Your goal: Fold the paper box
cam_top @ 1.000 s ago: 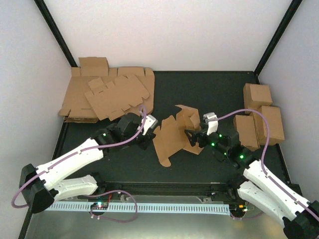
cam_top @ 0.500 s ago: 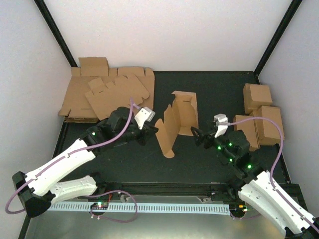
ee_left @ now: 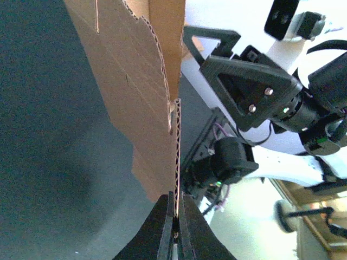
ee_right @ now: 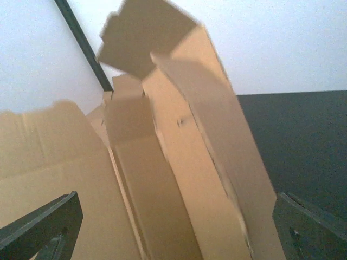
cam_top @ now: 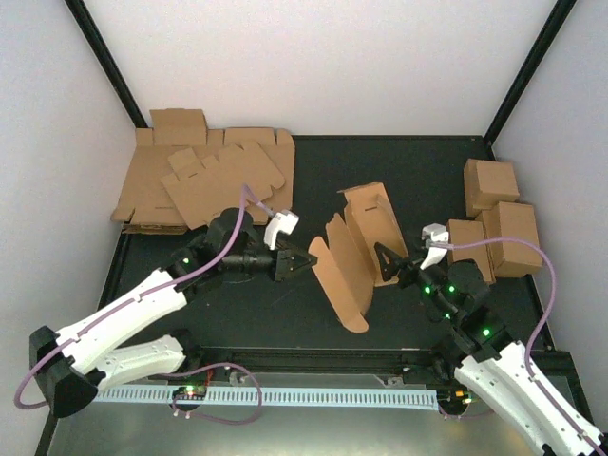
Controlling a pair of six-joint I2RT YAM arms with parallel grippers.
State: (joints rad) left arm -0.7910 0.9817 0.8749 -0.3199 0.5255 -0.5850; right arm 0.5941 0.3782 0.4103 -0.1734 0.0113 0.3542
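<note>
The paper box (cam_top: 356,252) is a brown die-cut piece, partly folded, held tilted above the dark table (cam_top: 418,176) in the middle. My left gripper (cam_top: 306,259) is at its left side, shut on a thin edge of a flap; in the left wrist view the corrugated edge of the box (ee_left: 138,76) runs down between my left gripper's (ee_left: 176,205) closed jaws. My right gripper (cam_top: 385,263) stands open just right of the box, facing it. In the right wrist view the box (ee_right: 179,162) fills the space between the wide-apart fingers (ee_right: 49,227) of my right gripper (ee_right: 176,203).
A thick heap of flat cardboard blanks (cam_top: 204,176) lies at the back left. Several folded brown boxes (cam_top: 499,223) stand at the right edge. White walls and black frame posts (cam_top: 522,81) close in the table.
The box has shifted right and toward the near edge, and leans over more. My left gripper moved right with it, still gripping. My right gripper moved a little to the right and up, staying close to the box.
</note>
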